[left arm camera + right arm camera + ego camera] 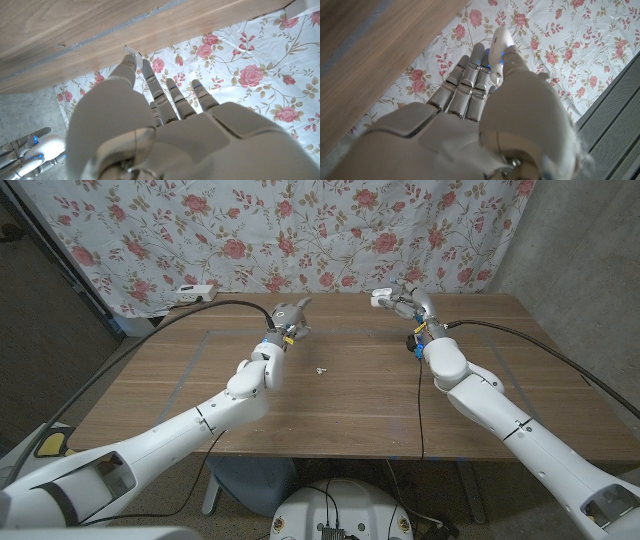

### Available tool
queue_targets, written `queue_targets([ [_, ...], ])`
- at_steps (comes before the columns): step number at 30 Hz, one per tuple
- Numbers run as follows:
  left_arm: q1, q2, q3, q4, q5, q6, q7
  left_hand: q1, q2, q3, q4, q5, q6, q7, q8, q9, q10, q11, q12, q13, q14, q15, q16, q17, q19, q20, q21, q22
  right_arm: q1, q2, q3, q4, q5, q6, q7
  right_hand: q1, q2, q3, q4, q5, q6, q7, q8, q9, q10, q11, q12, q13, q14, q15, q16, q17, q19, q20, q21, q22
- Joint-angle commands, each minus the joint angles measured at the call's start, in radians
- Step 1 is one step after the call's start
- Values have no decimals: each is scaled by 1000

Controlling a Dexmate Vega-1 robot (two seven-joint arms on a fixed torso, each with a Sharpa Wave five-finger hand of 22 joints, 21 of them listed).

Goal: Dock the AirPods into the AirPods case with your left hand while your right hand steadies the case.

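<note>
Both arms are seen reaching in over the wooden table twd its far edge. L hand is raised over the far-left part; a small white AirPod is pinched at its fingertips. R hand is raised near the far edge, w/ the white AirPods case gripped btwn thumb and fingers. Another small white earbud is seen lying on the table, roughly btwn the arms. Floral cloth is hung behind.
</note>
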Motion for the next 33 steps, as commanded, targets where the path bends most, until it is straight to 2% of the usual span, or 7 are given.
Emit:
queue_targets([
  [1,0,-6,-59,-38,9,-56,26,12,1,4,5,5,8,-4,-3,5,23,-20,7,21,49,-44,7,7,11,-2,6,3,-11,-4,-2,-6,14,27,14,10,0,-4,-1,7,3,0,0,3,138,-133,37,4,13,-161,-3,2,-6,-1,6,-1],
  [7,-20,-8,-85,-64,-5,-92,8,14,1,2,6,3,5,-2,-5,5,19,-20,9,24,47,-43,9,10,11,-2,6,3,-10,-1,-16,0,-14,58,8,10,1,-5,-1,8,-4,0,-3,3,140,-133,37,3,14,-161,-5,4,-6,-1,7,-1],
  [9,-43,-1,-78,-82,12,-83,-42,15,0,2,6,3,2,-1,-7,5,18,-20,10,25,46,-44,9,11,11,-2,5,3,-10,0,-20,3,-26,68,5,10,0,-5,-1,7,-9,1,-5,3,140,-133,38,3,14,-161,-6,4,-7,-1,7,-2],
  [11,-47,-3,-84,-86,15,-98,-36,17,0,0,7,2,-5,1,-10,5,17,-21,12,27,44,-43,10,14,10,-2,5,3,-12,3,-21,6,-31,80,4,10,0,-5,-1,7,-11,1,-5,3,139,-133,38,3,14,-161,-6,5,-7,-1,7,-2],
  [13,-67,8,-85,-105,10,-99,-98,19,1,0,8,2,-7,0,-11,5,16,-21,14,30,47,-44,13,17,10,-3,5,3,-15,3,-23,9,-41,90,0,10,0,-5,-1,7,-13,1,-6,3,139,-133,37,3,14,-161,-7,5,-7,-1,7,-2],
  [14,-67,6,-83,-100,29,-108,-74,20,1,-1,8,2,-5,2,-11,5,16,-21,15,31,49,-44,15,19,10,-3,5,3,-17,3,-24,9,-47,94,-3,10,0,-5,-1,7,-14,1,-6,3,139,-133,38,3,15,-161,-7,5,-7,-1,7,-2],
  [33,-86,-19,-95,-114,79,-185,-107,28,-6,-8,8,0,3,5,-10,5,17,-20,26,41,52,-44,22,30,7,-2,3,3,-28,34,-45,43,-119,169,-23,10,0,-6,-1,7,-25,6,-8,3,142,-133,39,1,18,-161,-12,9,-10,0,7,-2],
])
